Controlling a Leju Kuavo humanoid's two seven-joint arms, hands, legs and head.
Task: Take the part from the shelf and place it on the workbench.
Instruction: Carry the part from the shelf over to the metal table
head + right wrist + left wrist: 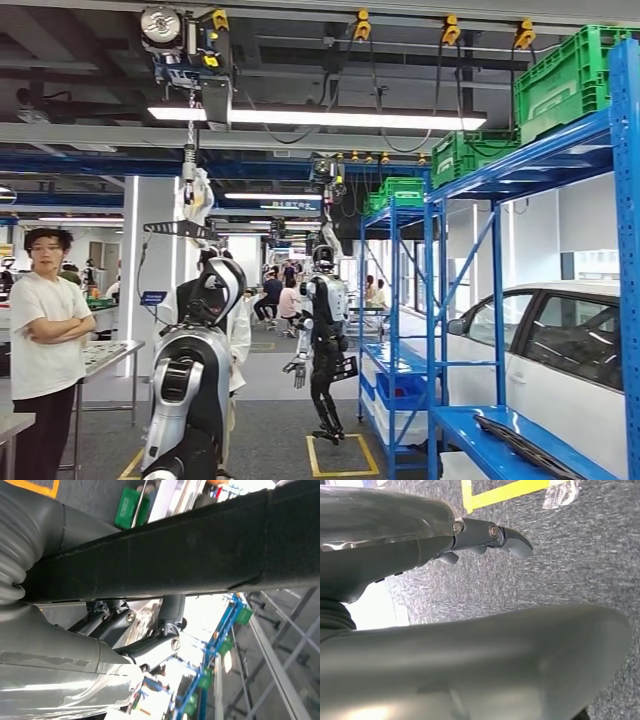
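We grip the long black part (196,545) in our right hand (124,635) to carry it to the workbench, while our left hand (486,537) hangs empty, fingers loosely apart, over the floor.

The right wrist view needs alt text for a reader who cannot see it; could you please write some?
The robot's right hand grips a long black part that runs across the picture, its dark fingers curled beneath it. Behind, out of focus, stand blue shelving and green crates.
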